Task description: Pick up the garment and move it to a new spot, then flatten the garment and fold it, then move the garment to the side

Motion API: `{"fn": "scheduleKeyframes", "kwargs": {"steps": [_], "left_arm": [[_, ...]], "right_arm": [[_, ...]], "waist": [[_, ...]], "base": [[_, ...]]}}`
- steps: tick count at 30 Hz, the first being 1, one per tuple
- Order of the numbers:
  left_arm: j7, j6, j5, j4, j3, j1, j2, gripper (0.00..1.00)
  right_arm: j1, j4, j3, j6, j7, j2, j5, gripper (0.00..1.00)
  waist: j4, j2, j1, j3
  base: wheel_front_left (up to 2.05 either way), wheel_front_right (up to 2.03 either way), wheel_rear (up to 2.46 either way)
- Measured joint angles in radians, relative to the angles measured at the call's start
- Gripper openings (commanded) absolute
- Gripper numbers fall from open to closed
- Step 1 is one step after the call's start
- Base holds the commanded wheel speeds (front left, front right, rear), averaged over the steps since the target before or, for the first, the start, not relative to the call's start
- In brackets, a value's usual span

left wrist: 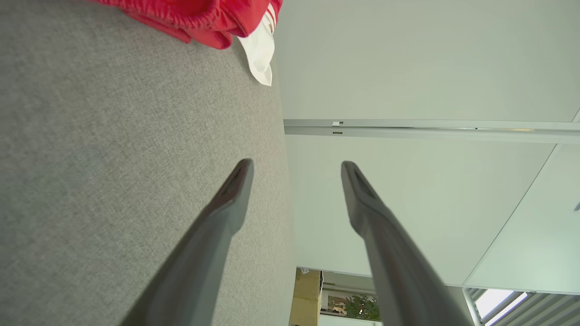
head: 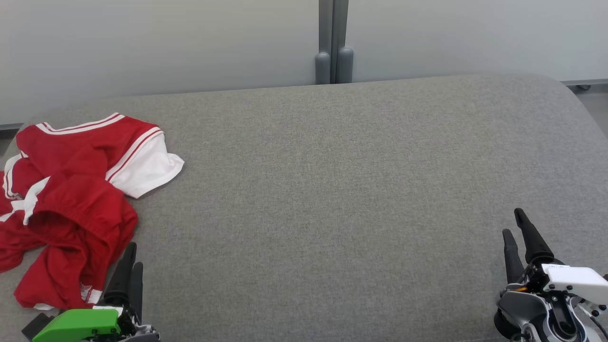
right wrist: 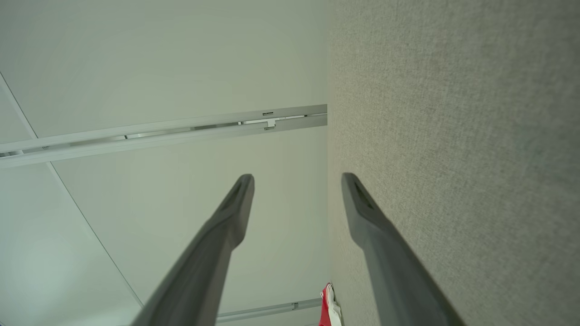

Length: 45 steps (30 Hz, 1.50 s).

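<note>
The left claw (head: 131,263) sat low at the near edge of the grey cloth-covered counter (head: 332,180). Its own wrist view showed its two dark fingers spread wide with nothing between them. The garment (head: 71,199), a red piece with white trim and striped edging, lay crumpled in a heap just ahead of that claw and to its outer, left side. The nearest red fold was just beside the fingertips; whether it brushed them I could not tell. The right claw (head: 513,222) rested well apart from the cloth, far across the counter on the right. Its fingers were likewise spread and empty, pointing out over bare grey fabric.

Both claws seemed to stand open because no grasp was yet made. The garment was bunched, neither flattened nor folded, so the pick-up looked to be the step in hand. The left claw was the better placed for it, being next to the heap. The layers overlapped, with a white panel poking out ahead of the left claw, so a pinch on one fold would probably lift the piece unevenly and leave part trailing.
</note>
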Motion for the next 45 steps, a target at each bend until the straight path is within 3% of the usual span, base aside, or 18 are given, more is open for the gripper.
{"fn": "scheduleKeyframes", "kwargs": {"steps": [13,35,45], "left_arm": [[-0.045,0.000,0.118,-0.036,-0.029,0.000,0.001,1.00],[-0.117,0.037,0.575,-0.166,-0.098,-0.009,0.035,1.00],[-0.150,0.084,0.761,-0.173,-0.142,-0.007,0.052,1.00]], "right_arm": [[-0.001,-0.029,0.016,-0.001,-0.039,-0.002,-0.126,1.00],[-0.004,-0.153,0.098,-0.029,-0.109,-0.013,-0.560,1.00],[-0.002,-0.167,0.150,-0.054,-0.143,-0.015,-0.731,1.00]], "waist": [[-0.002,0.0000,0.0001,-0.001],[-0.003,0.0000,0.0000,0.005],[-0.003,0.0000,0.0000,0.008]], "base": [[0.00,0.00,0.00],[0.00,0.00,0.00],[0.00,0.00,0.00]]}}
